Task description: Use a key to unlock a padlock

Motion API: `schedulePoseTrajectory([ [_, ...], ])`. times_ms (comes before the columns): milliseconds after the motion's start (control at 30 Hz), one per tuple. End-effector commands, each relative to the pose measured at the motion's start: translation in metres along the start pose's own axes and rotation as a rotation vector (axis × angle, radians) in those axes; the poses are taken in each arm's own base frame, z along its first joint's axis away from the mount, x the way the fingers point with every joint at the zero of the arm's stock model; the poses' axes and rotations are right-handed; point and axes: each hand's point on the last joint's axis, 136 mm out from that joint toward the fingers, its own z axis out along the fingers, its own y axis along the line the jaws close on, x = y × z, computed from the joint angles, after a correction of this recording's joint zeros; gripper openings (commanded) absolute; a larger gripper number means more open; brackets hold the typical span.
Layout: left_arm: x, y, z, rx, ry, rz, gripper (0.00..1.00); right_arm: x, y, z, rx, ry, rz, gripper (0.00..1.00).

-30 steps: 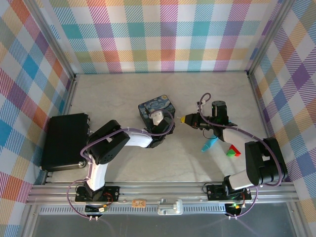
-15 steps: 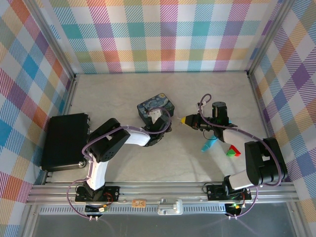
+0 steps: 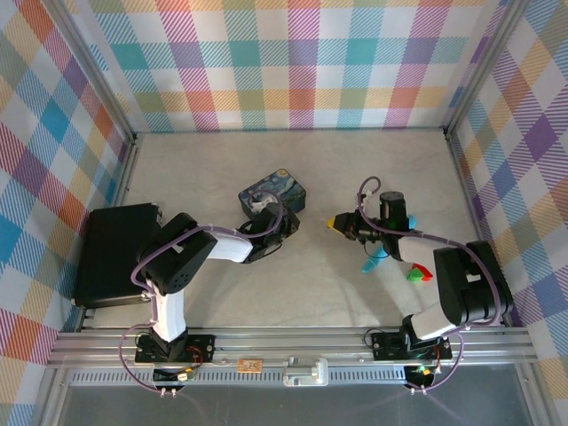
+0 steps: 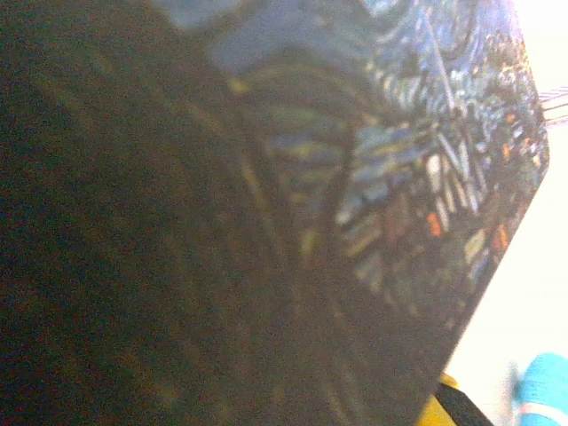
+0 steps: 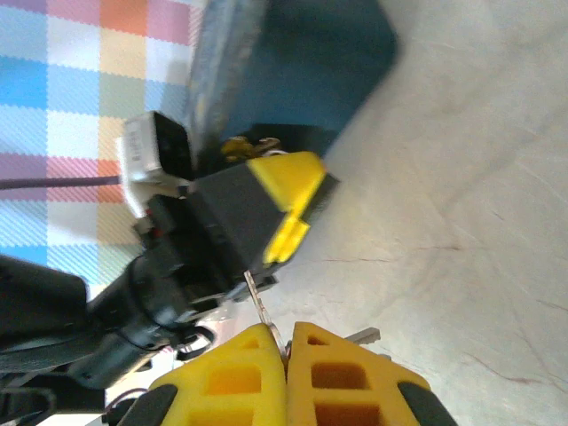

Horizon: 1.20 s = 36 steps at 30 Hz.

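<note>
Right gripper (image 5: 286, 355): jaws pressed together, pinching the key (image 5: 258, 302), whose blade pokes out past the tips.
Left gripper (image 5: 293, 209): just beside the blue tin (image 5: 293, 62); its jaws stand nearly shut.

2 arms reach over the desk (image 3: 373, 169). The left gripper (image 3: 264, 213) is at the near edge of a blue tin (image 3: 280, 189). The yellow-tipped right gripper (image 3: 336, 222) points left toward the tin, apart from it. A turquoise stick (image 3: 374, 263) and a red-green block (image 3: 415, 273) lie by the right arm. A black case (image 3: 115, 253) lies far left.
</note>
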Motion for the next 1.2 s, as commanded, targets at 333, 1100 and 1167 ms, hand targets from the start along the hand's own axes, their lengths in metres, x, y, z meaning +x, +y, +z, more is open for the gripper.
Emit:
schedulePoseTrajectory([
  [333, -0.021, -0.085, -0.041, 0.444, 0.069, -0.179, 0.0, 0.01, 0.004, 0.026, -0.059, -0.049, 0.079, 0.0],
  [1100, -0.019, -0.086, -0.042, 0.459, 0.067, -0.173, 0.0, -0.004, 0.039, 0.045, -0.183, -0.097, 0.068, 0.0],
  [1167, -0.018, -0.085, -0.041, 0.459, 0.067, -0.174, 0.0, -0.003, 0.041, 0.046, -0.188, -0.092, 0.067, 0.0],
])
